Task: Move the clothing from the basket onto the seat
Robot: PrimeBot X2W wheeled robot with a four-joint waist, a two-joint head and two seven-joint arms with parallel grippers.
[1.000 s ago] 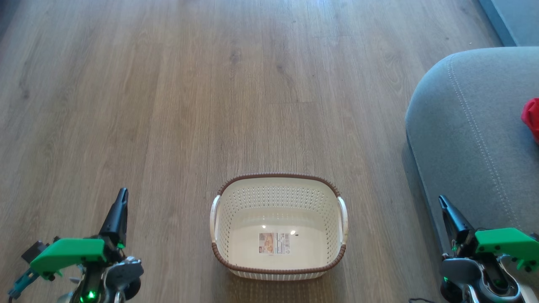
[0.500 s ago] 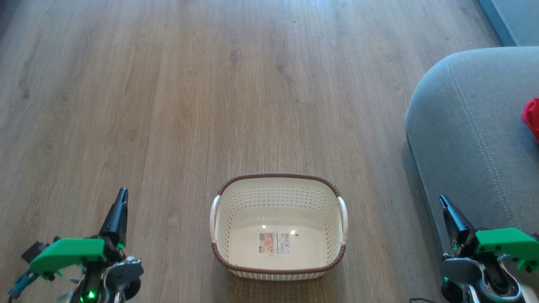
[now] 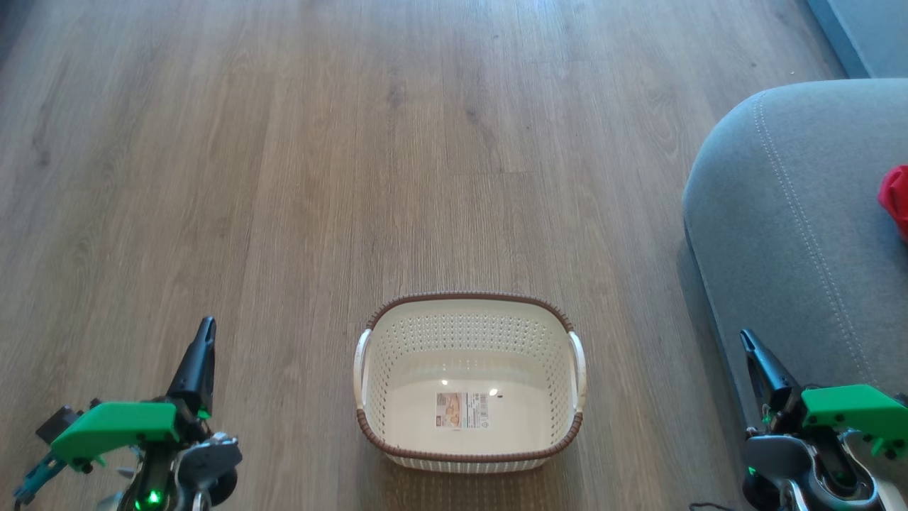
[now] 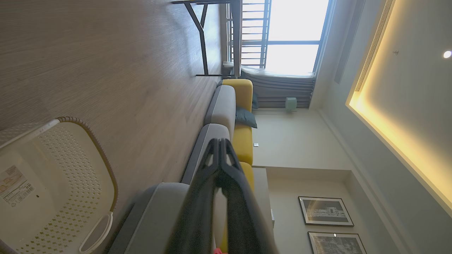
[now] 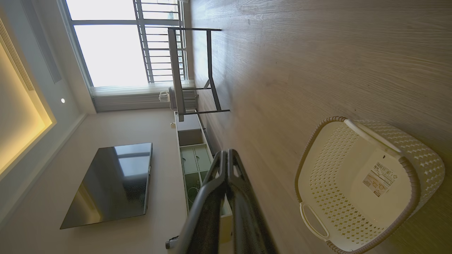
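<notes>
So the left jaws and right jaws were both pinched shut. The cream perforated plastic basket (image 3: 468,296) sat on the wooden floor (image 3: 284,177) between them, while a bit of bright red clothing (image 3: 896,199) lay on the big grey fabric seat (image 3: 780,213), ahead of the right jaws.

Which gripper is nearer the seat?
Right. The right gripper is beside the near edge of the seat; the left gripper is on the far side of the basket from it.

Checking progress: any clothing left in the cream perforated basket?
No, the cream perforated plastic basket holds just a label sticker on its floor.
</notes>
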